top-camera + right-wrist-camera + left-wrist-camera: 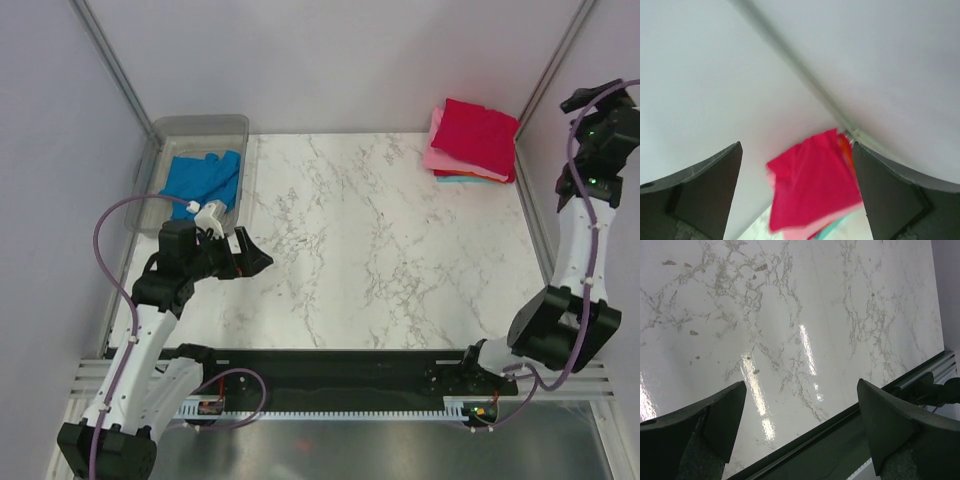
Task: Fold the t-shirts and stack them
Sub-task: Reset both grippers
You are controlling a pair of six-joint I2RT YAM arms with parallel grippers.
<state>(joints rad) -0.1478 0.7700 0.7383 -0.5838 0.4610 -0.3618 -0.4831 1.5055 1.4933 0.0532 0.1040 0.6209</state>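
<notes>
A folded crimson t-shirt [478, 132] tops a stack at the table's far right corner, with a pink one [446, 158], orange and teal edges under it. In the right wrist view the crimson shirt [812, 182] lies below and between the fingers, not touched. My right gripper [603, 97] hangs open, raised to the right of the stack. A crumpled blue t-shirt [205, 182] lies in the clear plastic tub [200, 127] at far left. My left gripper [256, 257] is open over bare table just in front of the tub, holding nothing.
The marble tabletop [380, 240] stretches between tub and stack. Grey walls with metal posts [115, 60] enclose the back and sides. A black rail [840, 427] runs along the table's near edge, seen between the left fingers.
</notes>
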